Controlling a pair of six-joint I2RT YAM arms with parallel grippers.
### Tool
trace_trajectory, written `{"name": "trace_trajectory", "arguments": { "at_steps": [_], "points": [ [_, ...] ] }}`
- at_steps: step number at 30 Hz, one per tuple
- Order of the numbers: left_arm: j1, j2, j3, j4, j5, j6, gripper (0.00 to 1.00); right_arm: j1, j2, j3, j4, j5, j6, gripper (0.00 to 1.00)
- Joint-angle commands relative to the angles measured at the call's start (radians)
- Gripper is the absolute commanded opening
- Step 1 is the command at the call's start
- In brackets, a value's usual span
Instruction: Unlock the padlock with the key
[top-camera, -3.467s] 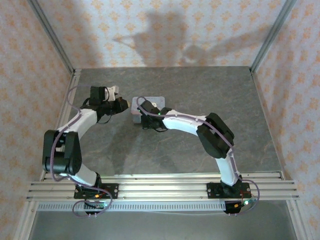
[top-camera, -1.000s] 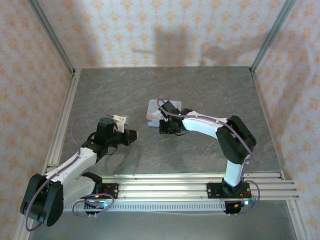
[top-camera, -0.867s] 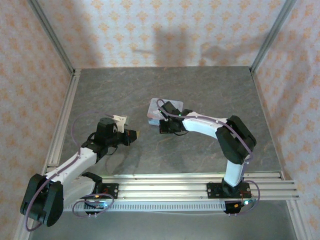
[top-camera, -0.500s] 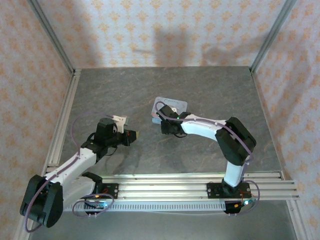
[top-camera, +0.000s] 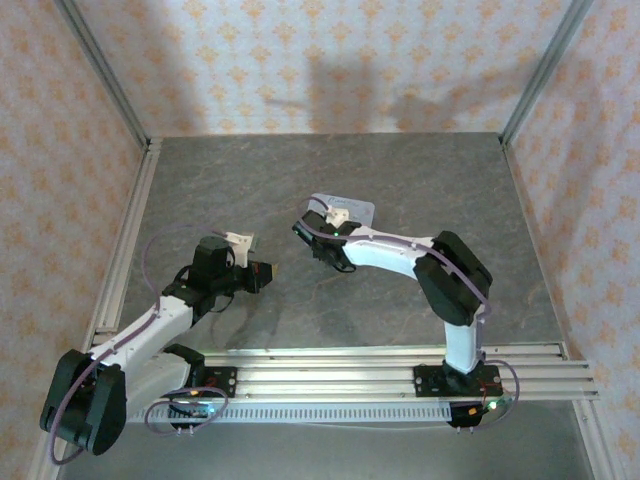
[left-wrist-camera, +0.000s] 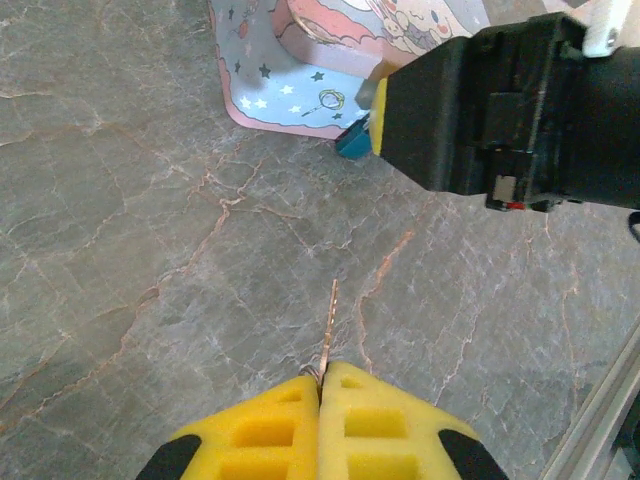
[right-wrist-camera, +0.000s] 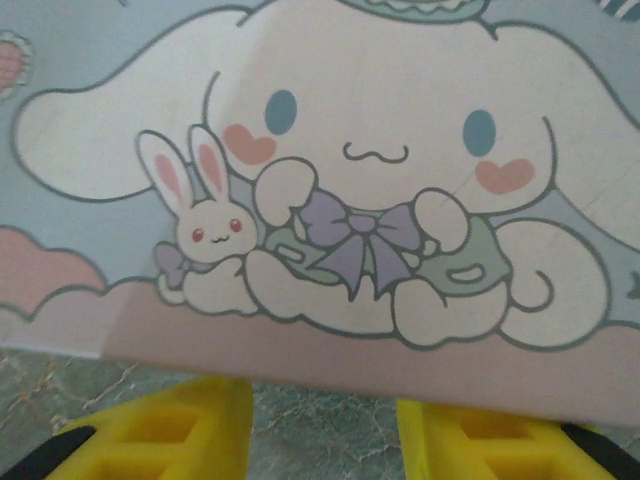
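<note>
My left gripper (left-wrist-camera: 322, 378) (top-camera: 268, 272) is shut on the key (left-wrist-camera: 329, 325), a thin metal blade sticking out past the yellow pads above the bare table. The blue padlock (left-wrist-camera: 352, 140) peeks out at the near corner of the pastel cartoon tin (left-wrist-camera: 300, 60) (top-camera: 345, 210), half hidden behind the right gripper's black body. My right gripper (right-wrist-camera: 325, 430) (top-camera: 318, 232) stands open at the tin's near edge. Its yellow fingers (right-wrist-camera: 180, 425) are spread, with only table showing between them. The tin's printed lid (right-wrist-camera: 340, 190) lies just ahead of them and covers their tips.
The grey marbled table (top-camera: 400, 300) is bounded by metal rails left (top-camera: 125, 240) and front (top-camera: 330, 365), with patterned walls behind and at both sides. Open floor lies between the two grippers and to the right of the tin.
The right gripper has opened and let go of the tin, which now lies flat and farther right. Its wrist swung left. The left arm has drawn back with the key.
</note>
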Motion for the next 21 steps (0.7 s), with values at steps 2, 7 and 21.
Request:
{"name": "trace_trajectory", "arguments": {
  "at_steps": [2, 7, 21],
  "points": [
    [-0.004, -0.008, 0.017, -0.018, 0.007, 0.021, 0.0, 0.004, 0.022, 0.022, -0.022, 0.081, 0.057, 0.42],
    [-0.004, 0.004, 0.018, -0.01, 0.012, 0.021, 0.0, 0.006, 0.05, 0.028, -0.004, 0.087, 0.066, 0.42],
    [-0.004, 0.009, 0.003, -0.007, 0.021, 0.021, 0.0, 0.006, 0.127, 0.06, 0.035, 0.11, 0.044, 0.4]
  ]
}}
